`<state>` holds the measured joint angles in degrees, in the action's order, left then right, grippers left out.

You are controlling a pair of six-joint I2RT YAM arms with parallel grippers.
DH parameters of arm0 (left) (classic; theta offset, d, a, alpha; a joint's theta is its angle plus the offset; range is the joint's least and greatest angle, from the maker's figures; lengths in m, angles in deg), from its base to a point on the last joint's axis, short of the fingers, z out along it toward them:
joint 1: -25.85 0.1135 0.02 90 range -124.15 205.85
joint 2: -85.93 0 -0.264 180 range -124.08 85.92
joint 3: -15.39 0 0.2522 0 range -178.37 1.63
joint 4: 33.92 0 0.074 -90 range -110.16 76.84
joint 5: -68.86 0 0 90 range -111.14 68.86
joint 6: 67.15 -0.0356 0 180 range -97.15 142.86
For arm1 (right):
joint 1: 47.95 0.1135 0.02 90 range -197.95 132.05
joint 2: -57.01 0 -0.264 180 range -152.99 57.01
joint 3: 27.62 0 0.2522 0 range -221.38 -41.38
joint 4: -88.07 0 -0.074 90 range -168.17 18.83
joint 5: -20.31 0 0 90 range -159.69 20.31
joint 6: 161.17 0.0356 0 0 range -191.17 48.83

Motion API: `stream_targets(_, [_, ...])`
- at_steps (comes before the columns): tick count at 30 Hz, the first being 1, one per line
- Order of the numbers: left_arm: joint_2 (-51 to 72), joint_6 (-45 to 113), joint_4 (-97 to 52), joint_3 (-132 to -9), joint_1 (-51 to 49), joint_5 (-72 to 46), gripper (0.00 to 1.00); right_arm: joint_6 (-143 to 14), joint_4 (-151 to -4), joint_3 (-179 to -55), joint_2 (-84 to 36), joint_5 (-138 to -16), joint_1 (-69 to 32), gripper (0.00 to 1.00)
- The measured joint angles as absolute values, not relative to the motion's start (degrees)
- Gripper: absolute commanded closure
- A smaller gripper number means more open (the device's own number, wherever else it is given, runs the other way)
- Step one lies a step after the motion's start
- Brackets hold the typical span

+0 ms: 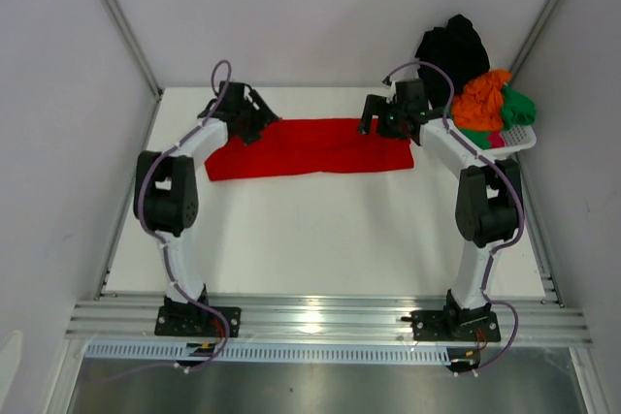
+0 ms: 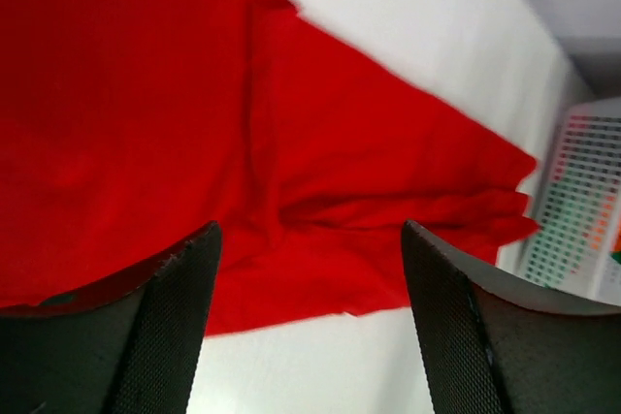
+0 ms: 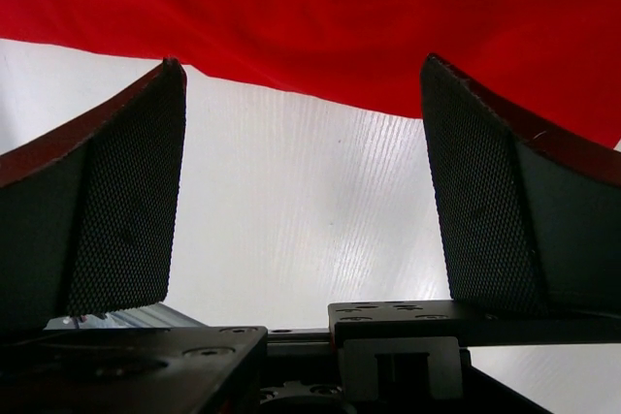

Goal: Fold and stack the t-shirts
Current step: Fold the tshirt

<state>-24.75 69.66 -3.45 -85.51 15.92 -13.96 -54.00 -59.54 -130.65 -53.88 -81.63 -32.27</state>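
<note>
A: Looking across the table (image 1: 320, 239), where does the red t-shirt (image 1: 310, 147) lie?
B: Flat, as a long strip on the far half.
A: And the grippers?
B: The left gripper (image 2: 310, 235) is over the shirt's left end, fingers apart, nothing between them. The right gripper (image 3: 301, 65) is at its right end, fingers spread wide, empty too.
A: Beyond the shirt?
B: Right of it, a white basket (image 1: 525, 142) holds an orange t-shirt (image 1: 483, 99), a green t-shirt (image 1: 520, 107) and a pink t-shirt (image 1: 497, 142). A black t-shirt (image 1: 452, 50) is heaped farther back.
</note>
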Motion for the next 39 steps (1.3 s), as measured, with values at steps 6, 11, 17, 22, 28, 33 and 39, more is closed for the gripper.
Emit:
stream_targets(6, [-35.0,75.4,-5.2,-85.5,16.0,-13.0,0.15,-53.6,-59.6,-130.3,-53.1,-81.7,-32.3,0.09])
stream_targets(11, [-38.4,79.8,-6.3,-88.9,16.1,-11.7,0.16,-53.6,-59.8,-130.2,-52.3,-82.1,-32.3,0.09])
stream_targets(17, [-41.8,85.9,-12.6,-91.6,16.1,-8.4,0.17,-53.2,-60.0,-130.0,-52.2,-83.1,-32.4,0.09])
stream_targets(22, [-42.9,88.1,-13.8,-91.6,16.1,-7.6,0.17,-53.2,-60.0,-129.7,-52.2,-84.0,-32.8,0.09])
stream_targets(28, [-44.8,89.1,-14.6,-94.7,16.2,-7.4,0.18,-53.2,-59.9,-129.7,-52.2,-84.4,-33.5,0.09])
stream_targets(33, [-46.3,90.4,-16.7,-95.2,16.3,-6.9,0.24,-53.2,-59.8,-129.7,-52.2,-84.4,-33.8,0.09])
stream_targets(39, [-48.5,91.0,-19.2,-96.2,16.3,-5.7,0.46,-53.2,-59.6,-129.3,-52.2,-84.4,-33.9,0.09])
